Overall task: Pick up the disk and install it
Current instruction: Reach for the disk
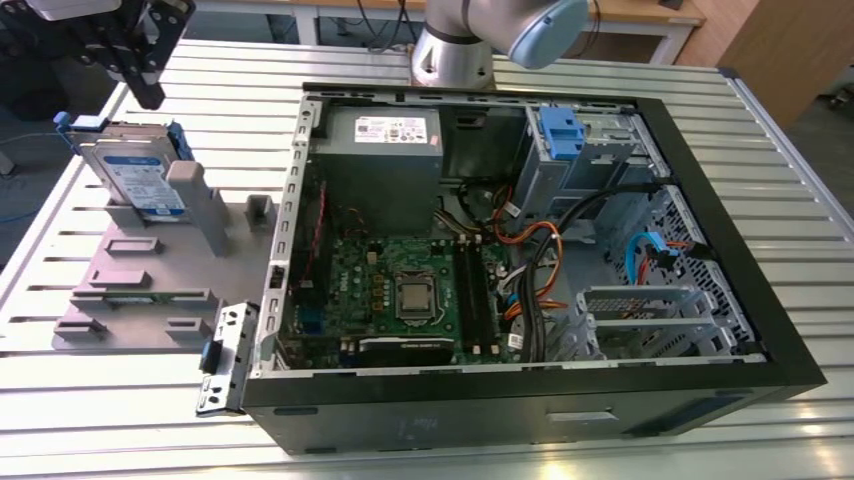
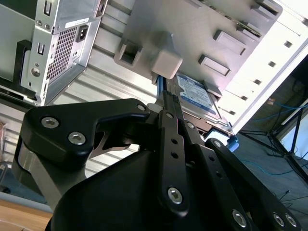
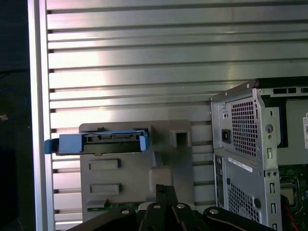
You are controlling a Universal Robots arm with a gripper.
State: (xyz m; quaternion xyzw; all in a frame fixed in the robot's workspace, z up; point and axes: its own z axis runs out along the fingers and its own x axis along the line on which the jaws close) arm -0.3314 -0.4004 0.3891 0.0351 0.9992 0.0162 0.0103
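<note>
- Nearest in the exterior view, the slatted table (image 1: 134,420) carries the open computer case (image 1: 534,400), lying on its side with the board and cables exposed.
- Just beside the case's near corner on the exterior view's left lies a small metal bracket (image 1: 224,355).
- A little farther, left of the case, sits a grey holder (image 1: 134,290) with several slots.
- The disk (image 1: 134,175) stands on edge in the far end of that holder, label facing the near side and blue frame around it. The first wrist view shows its upper edge (image 3: 103,143) and the second its label (image 2: 195,94). It is well apart from the case, so it has not been lifted.
- The gripper (image 1: 144,85) hangs just above the disk's upper edge, apparently clear of it. In both wrist views (image 2: 166,98) (image 3: 162,190) its two fingers look pressed together with nothing between them, so the hand is clenched and empty.
- At the far end of the case sit the power supply (image 1: 380,150) and, toward the exterior view's right, the drive cage (image 1: 601,150) with its blue latch (image 1: 558,128). No disk is seated there that I can see.
- Farthest back, the arm (image 1: 494,30) rises from beyond the case.
- My judgement: the work is at its start. The hand is placed over the disk, while both the grasp and the installing are left.
</note>
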